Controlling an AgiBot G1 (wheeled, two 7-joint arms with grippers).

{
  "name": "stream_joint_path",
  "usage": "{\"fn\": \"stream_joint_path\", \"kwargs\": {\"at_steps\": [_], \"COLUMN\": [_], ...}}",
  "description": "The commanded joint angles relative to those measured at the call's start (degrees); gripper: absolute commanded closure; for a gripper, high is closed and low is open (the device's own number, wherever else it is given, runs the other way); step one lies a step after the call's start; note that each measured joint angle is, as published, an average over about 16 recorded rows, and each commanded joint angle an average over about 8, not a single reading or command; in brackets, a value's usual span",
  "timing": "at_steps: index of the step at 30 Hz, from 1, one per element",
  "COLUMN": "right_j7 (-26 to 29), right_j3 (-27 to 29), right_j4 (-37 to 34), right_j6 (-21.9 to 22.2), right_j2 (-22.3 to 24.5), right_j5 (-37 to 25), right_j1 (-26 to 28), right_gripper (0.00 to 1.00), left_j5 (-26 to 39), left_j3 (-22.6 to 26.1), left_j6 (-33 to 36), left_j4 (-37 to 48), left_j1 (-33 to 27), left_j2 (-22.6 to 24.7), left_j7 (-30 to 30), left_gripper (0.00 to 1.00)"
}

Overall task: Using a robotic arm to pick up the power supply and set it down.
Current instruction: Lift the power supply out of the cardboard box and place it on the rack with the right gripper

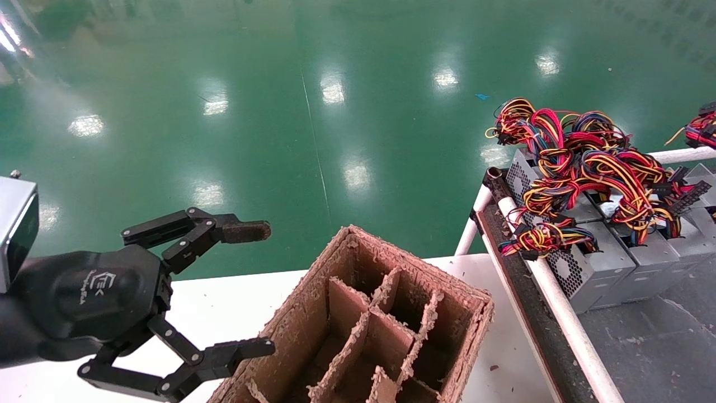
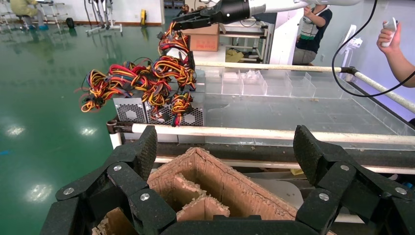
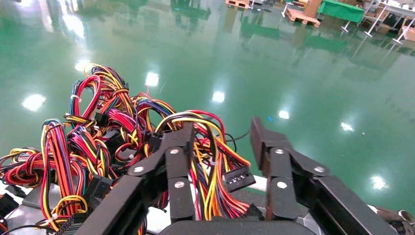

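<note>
2 grippers, both open; my right gripper (image 3: pixel 222 161) hangs over the wire bundle (image 3: pixel 112 142), the power supply (image 2: pixel 132 110) probably just beneath; left gripper (image 1: pixel 224 291) idles by the cardboard box (image 1: pixel 313 313).

A glossy green floor (image 1: pixel 313 112) is stretching out ahead of me, catching ceiling-light glare. White tube rails (image 2: pixel 274 133) are edging my rack, and wooden pallets (image 3: pixel 303 14) are sitting far off.
</note>
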Motion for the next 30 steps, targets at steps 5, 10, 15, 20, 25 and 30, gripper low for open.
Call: {"fn": "stream_joint_path", "kwargs": {"at_steps": [5, 10, 15, 20, 25, 30], "right_j7": [0.00, 0.04, 0.20, -0.05, -1.17, -2.03], "right_j3": [-0.03, -0.27, -0.45, 0.03, 0.93, 1.46], "right_j4": [-0.03, 0.13, 0.30, 0.35, 0.58, 0.90], "right_j6": [0.18, 0.62, 0.87, -0.45, -3.11, -5.34], "right_j2": [-0.12, -0.22, -0.41, -0.49, -0.29, -0.11], "right_j5": [-0.05, -0.38, -0.64, 0.06, 1.37, 2.14], "right_j1": [0.00, 0.19, 0.49, 0.44, 0.09, -0.18], "right_gripper": [0.00, 0.00, 0.00, 0.00, 0.00, 0.00], "left_j5": [0.00, 0.00, 0.00, 0.00, 0.00, -0.01], "left_j3": [0.00, 0.00, 0.00, 0.01, 0.01, 0.00], "left_j6": [0.00, 0.00, 0.00, 0.00, 0.00, -0.01], "left_j4": [0.00, 0.00, 0.00, 0.00, 0.00, 0.01], "left_j1": [0.00, 0.00, 0.00, 0.00, 0.00, 0.01], "left_j2": [0.00, 0.00, 0.00, 0.00, 0.00, 0.00], "left_j7": [0.00, 0.00, 0.00, 0.00, 0.00, 0.01], "left_gripper": [0.00, 0.00, 0.00, 0.00, 0.00, 0.00]}}
